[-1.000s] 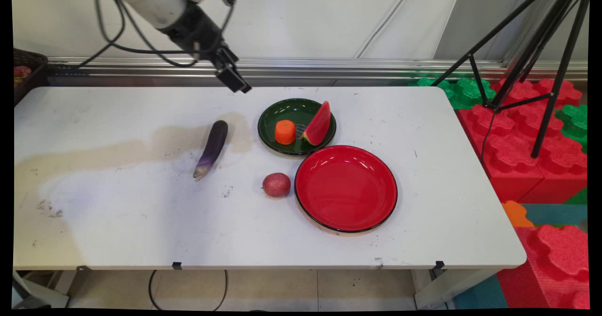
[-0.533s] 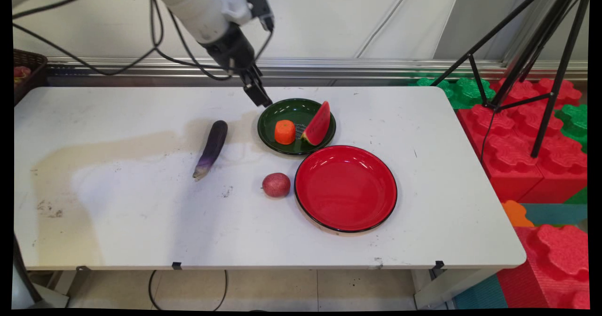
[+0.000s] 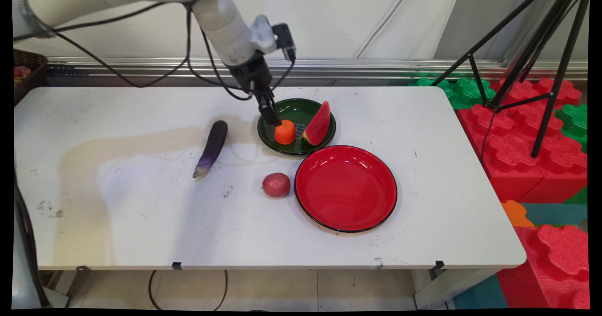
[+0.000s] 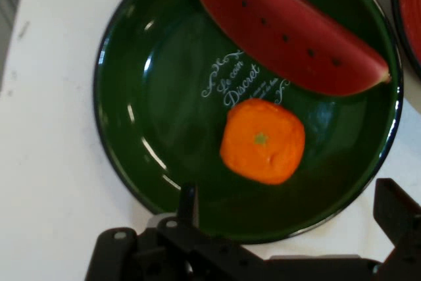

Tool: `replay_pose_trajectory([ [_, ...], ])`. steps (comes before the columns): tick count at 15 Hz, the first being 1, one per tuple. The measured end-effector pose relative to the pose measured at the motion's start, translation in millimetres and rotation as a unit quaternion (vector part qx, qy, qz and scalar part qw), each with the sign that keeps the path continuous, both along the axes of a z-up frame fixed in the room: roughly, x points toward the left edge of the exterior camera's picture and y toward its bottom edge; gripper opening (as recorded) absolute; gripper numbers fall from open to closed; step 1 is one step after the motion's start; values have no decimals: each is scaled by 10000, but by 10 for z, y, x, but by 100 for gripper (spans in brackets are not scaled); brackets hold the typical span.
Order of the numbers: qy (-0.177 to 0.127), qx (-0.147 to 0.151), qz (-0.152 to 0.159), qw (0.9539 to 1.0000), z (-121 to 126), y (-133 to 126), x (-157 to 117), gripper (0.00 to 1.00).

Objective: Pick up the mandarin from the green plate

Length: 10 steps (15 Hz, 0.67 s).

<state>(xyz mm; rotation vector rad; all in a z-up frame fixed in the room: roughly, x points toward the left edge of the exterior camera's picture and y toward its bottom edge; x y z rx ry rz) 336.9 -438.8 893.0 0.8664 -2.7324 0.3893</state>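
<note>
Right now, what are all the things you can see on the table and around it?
green plate: one, dark green, far middle of the table.
orange: one, orange, on the green plate.
watermelon slice: one, red, on the green plate, right of the orange.
red plate: one, red, nearer than the green plate.
red fruit: one, left of the red plate.
eggplant: one, purple, left of the green plate.
foam blocks: several, red and green, right of the table.
tripod: one, black, far right.
gripper: one, black, fingers open, just over the orange.

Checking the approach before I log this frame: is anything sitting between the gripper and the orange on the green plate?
Nothing visible does. The gripper hangs just above the orange on the green plate, its fingers spread wide. The watermelon slice lies on the orange's far side, out of that gap.
</note>
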Motion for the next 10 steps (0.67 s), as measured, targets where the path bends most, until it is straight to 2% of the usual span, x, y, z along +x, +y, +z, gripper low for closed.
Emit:
replay_pose_trajectory([
  [7, -191, 320, -130, 9992, -504, -376, -176, 100],
  [10, -232, 426, -191, 9986, -636, -463, -215, 100],
])
